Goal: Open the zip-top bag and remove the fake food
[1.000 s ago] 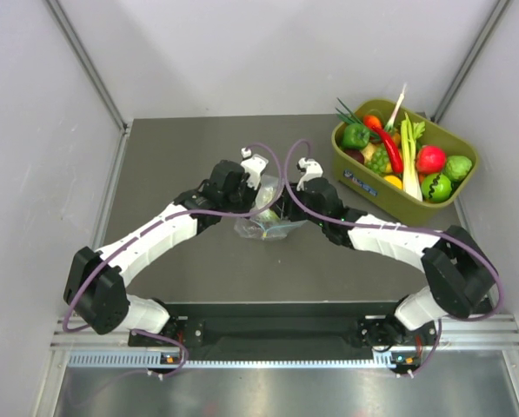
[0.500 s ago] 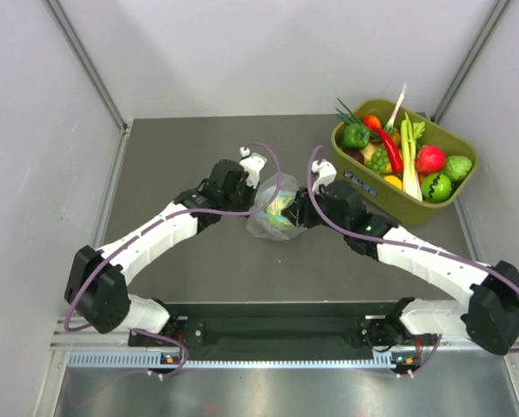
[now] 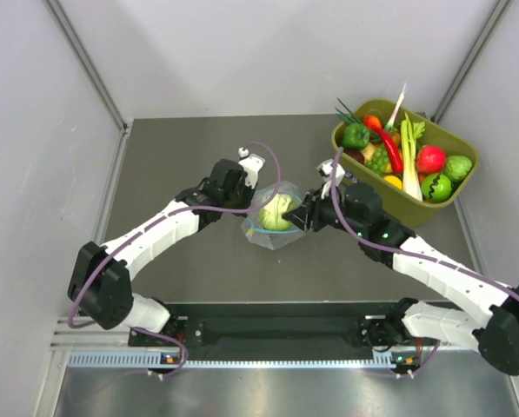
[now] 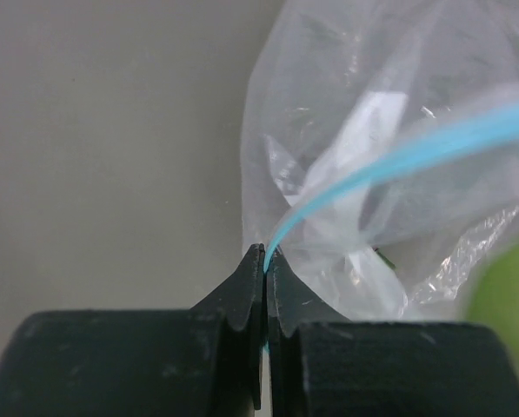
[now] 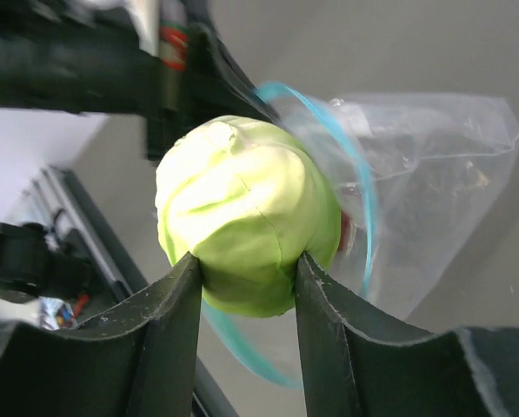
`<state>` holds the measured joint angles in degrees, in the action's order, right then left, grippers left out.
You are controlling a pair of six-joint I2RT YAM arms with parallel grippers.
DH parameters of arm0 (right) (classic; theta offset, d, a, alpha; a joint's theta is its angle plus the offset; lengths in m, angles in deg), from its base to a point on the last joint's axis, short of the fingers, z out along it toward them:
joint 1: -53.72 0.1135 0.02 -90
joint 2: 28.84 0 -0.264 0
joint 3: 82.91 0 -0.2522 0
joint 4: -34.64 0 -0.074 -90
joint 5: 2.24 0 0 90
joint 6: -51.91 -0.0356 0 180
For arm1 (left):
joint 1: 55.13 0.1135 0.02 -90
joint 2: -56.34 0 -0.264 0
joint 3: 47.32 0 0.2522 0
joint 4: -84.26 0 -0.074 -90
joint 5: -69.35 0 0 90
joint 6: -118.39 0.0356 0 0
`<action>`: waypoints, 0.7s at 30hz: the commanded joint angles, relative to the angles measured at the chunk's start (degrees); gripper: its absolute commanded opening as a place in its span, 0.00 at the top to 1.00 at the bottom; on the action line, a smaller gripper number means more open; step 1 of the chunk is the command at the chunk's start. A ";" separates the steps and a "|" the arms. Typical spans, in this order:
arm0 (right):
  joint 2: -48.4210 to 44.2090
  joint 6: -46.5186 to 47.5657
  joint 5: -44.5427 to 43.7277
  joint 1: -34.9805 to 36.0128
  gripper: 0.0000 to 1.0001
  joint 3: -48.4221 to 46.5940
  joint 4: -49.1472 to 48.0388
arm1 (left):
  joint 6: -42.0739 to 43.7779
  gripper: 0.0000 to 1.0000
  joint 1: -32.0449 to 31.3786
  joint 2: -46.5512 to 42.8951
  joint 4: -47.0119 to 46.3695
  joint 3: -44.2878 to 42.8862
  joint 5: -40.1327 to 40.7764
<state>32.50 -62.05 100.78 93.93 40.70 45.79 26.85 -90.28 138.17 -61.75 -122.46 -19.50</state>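
the zip-top bag (image 3: pixel 271 236) lies near the middle of the table (image 3: pixel 181 148), slightly toward the far edge. the left gripper (image 4: pixel 265 259) pinches the bag's rim on its left side. the right gripper (image 5: pixel 246 274), reaching in from the right, holds the cabbage (image 3: pixel 276 211) at the bag's mouth. the tub (image 3: pixel 389 196) stands in the far right corner, well apart from the bag, with other toy food in it.

Even, diffuse lighting from above; soft shadows on the desk (image 3: pixel 174 149) beneath both arms. Just beyond the left claw (image 4: pixel 265 254), the zip-top bag (image 4: pixel 346 130) blurs (pale glare patches); behind the right claw (image 5: pixel 246 262), the background is unfocused.
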 commanded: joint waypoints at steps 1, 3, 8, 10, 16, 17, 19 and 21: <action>-3.86 -2.40 3.95 -1.62 1.00 0.27 -8.63 | 0.75 1.00 0.53 0.27 -0.10 -0.75 1.06; -4.47 -3.36 3.77 -2.23 1.00 0.97 -9.86 | 0.49 1.00 0.53 0.01 -0.19 -0.67 0.35; -5.79 -6.44 3.60 -4.52 1.00 3.08 -14.61 | 0.31 1.00 0.61 0.27 -0.19 -0.75 -0.71; -6.85 -7.32 2.63 -5.84 1.00 4.04 -15.84 | 0.31 1.00 0.61 0.18 -0.10 -0.84 -0.88; -10.01 -7.32 2.80 -12.33 1.00 3.61 -15.85 | 0.05 1.00 0.62 -0.35 -0.19 -0.84 -0.88; -10.36 -7.15 3.24 -13.39 1.00 3.09 -15.24 | -0.04 1.00 0.53 -0.35 -0.19 -0.84 -0.88; -10.80 -6.18 4.38 -16.29 1.00 1.07 -14.18 | -0.04 1.00 0.62 -0.35 -0.10 -0.93 -2.54; -11.07 -4.96 4.91 -19.27 1.00 -0.43 -12.77 | -0.04 1.00 0.53 -0.43 -0.01 -0.93 -2.64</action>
<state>22.99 -68.52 104.08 78.30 45.22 36.00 26.85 -89.80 138.41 -61.27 -122.46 -20.47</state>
